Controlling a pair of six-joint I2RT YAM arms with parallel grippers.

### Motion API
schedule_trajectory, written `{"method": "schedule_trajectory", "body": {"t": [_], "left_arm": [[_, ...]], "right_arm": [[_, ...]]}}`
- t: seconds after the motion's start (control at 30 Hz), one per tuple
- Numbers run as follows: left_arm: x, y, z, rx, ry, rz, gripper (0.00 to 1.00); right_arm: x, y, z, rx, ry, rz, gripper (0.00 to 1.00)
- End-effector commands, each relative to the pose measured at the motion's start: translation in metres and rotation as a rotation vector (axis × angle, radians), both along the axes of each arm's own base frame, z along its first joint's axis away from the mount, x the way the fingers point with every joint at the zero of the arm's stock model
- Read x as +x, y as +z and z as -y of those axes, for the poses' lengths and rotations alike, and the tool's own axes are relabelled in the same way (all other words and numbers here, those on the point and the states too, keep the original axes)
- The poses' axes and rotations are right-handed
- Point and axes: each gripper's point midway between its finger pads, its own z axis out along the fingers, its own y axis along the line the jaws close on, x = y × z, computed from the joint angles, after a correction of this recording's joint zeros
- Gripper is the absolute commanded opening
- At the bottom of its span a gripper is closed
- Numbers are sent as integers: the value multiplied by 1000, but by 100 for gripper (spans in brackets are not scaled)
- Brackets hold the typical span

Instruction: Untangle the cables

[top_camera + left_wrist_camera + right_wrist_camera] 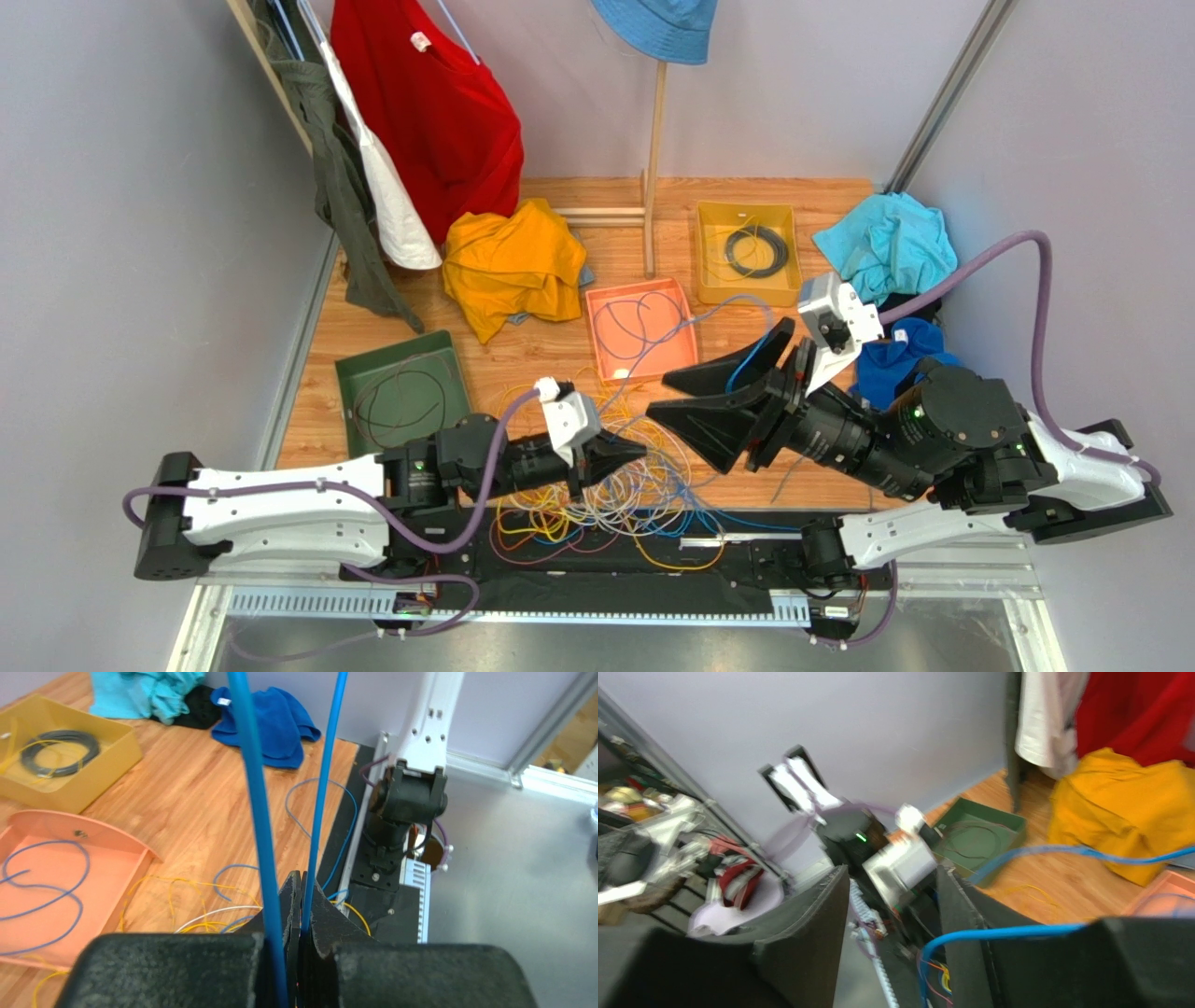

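A tangle of thin yellow, white, blue and orange cables [617,504] lies on the wooden table near the front edge. My left gripper [629,454] sits well above it. In the left wrist view the left gripper [302,882] is shut on a blue cable [319,798]; two blue strands rise out of the frame. My right gripper [676,396] hangs over the tangle with its jaws wide apart. In the blurred right wrist view the right gripper [892,882] is open with a blue cable in the gap. A blue cable [1018,932] runs across the outside of its right finger.
A yellow tray [709,266] holds a black coil. An orange tray [676,367] holds blue cable, and a green tray [351,375] holds thin wire. Yellow cloth [512,266], blue cloths [891,245], hanging clothes and a wooden pole [654,168] stand behind.
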Motion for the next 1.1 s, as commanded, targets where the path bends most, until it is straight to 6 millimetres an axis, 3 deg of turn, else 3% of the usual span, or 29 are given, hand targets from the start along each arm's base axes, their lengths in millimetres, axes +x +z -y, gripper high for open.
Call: {"method": "schedule_trajectory", "body": {"t": [0.0, 0.03, 0.1, 0.13, 0.2, 0.27, 0.33, 0.37, 0.57, 0.63, 0.73, 0.97, 1.07], "left_arm": [[18, 28, -26, 89, 168, -129, 0], [18, 11, -34, 190, 178, -161, 0], [18, 21, -34, 236, 193, -224, 0], [17, 7, -42, 318, 209, -255, 0], [14, 7, -44, 377, 219, -301, 0], [13, 10, -44, 402, 224, -317, 0], [22, 16, -52, 440, 273, -313, 0], [29, 20, -57, 451, 309, -307, 0], [70, 65, -78, 457, 445, -311, 0], [85, 74, -81, 456, 474, -307, 0], [110, 97, -76, 453, 507, -299, 0], [165, 184, -52, 390, 551, -210, 0], [190, 204, -44, 290, 550, -191, 0]], "right_arm": [[25, -33, 20, -16, -159, -62, 58], [28, -58, 16, -62, -181, -62, 61], [36, -74, 28, -52, -237, -97, 62], [38, -98, 27, -91, -259, -100, 63], [45, -113, 38, -67, -311, -145, 63], [50, -143, 42, -100, -355, -158, 64], [53, -155, 50, -65, -376, -209, 66], [54, -173, 53, -81, -389, -219, 66], [45, -225, 48, -128, -355, -281, 71], [41, -232, 44, -140, -335, -290, 70], [36, -245, 39, -173, -312, -294, 68], [24, -275, 26, -222, -248, -305, 65], [20, -288, 26, -249, -233, -308, 64]]}}
